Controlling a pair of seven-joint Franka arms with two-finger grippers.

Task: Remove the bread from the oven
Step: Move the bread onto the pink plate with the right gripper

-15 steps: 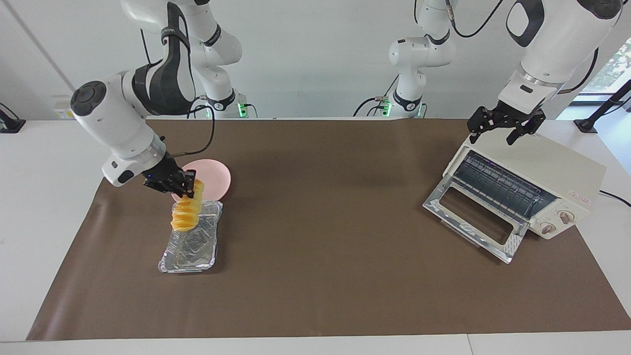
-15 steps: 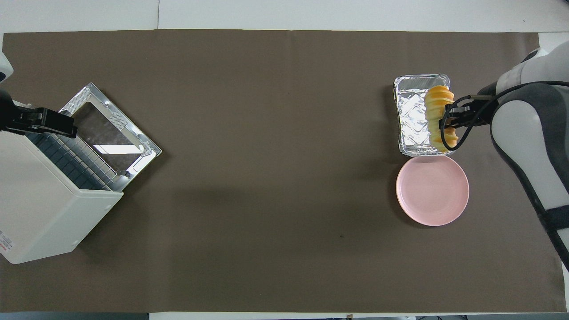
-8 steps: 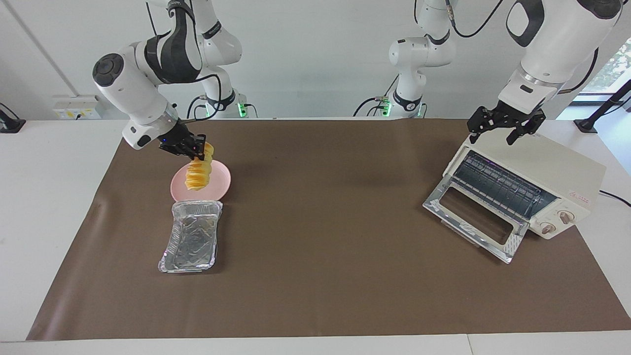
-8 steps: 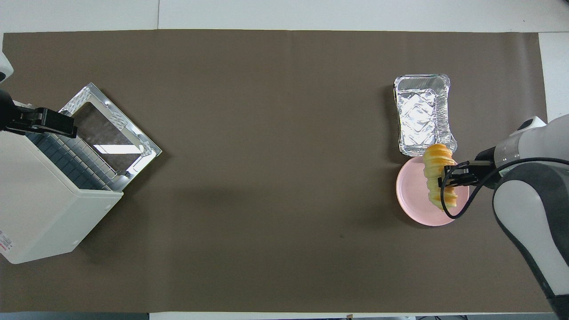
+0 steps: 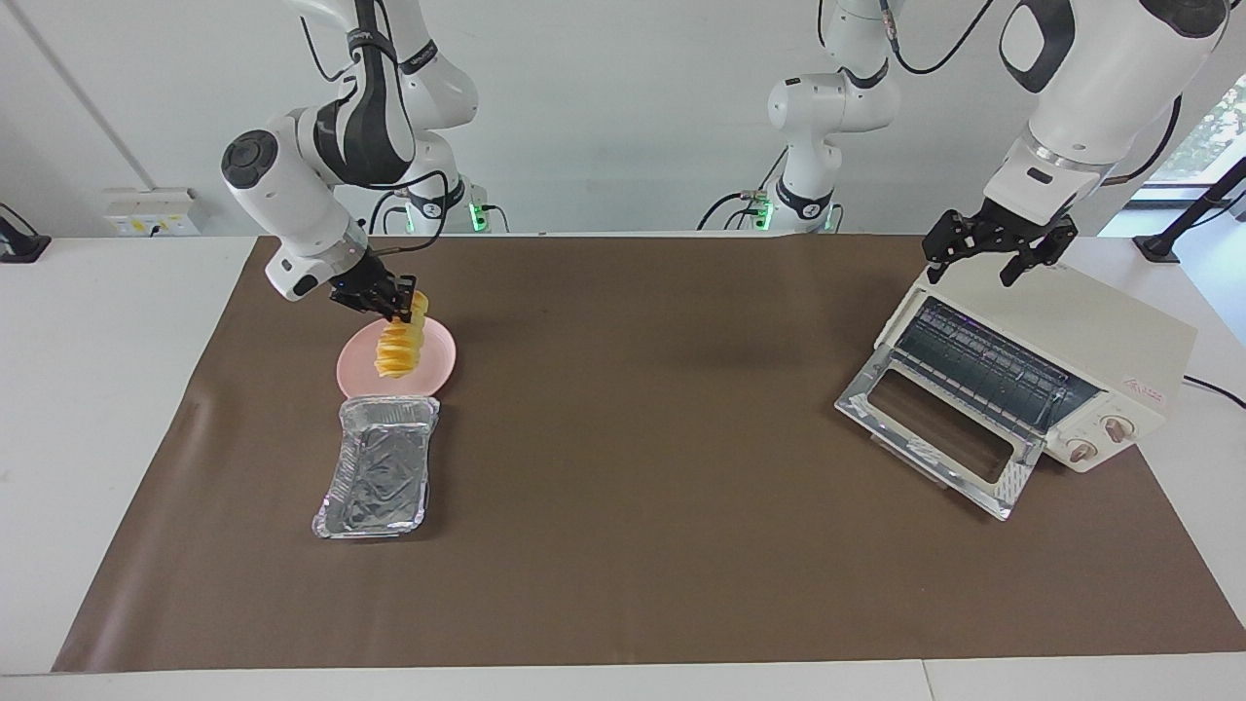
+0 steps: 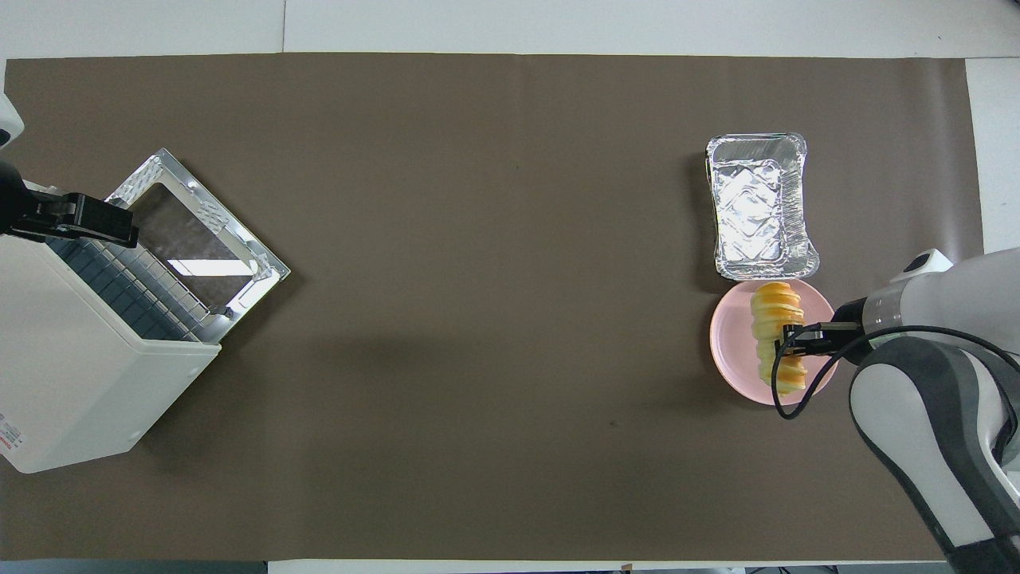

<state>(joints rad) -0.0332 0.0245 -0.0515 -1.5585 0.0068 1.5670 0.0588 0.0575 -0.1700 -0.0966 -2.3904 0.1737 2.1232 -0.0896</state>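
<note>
Risk: the small ridged golden-yellow bread loaf (image 5: 399,347) is held roughly level over the round pink plate (image 5: 440,362), pinched around its middle. If let go from this height it may topple or roll off the rim toward the crinkled silver foil tray (image 5: 378,469) just beside the plate. The soft loaf could also sag or tear at the pinch point.

Right gripper (image 5: 389,300): closed on the middle of the bread, over the plate. Whether the loaf touches the plate, cannot tell. The right arm reaches down and outward from its base, wrist angled toward the plate.

Left gripper (image 5: 995,255): jaws spread, empty, hovering over the top front edge of the cream-white boxy toaster oven (image 5: 1081,341); this arm waits. Oven's glass door lies dropped open on the brown-covered surface (image 5: 642,467), rack bare.
</note>
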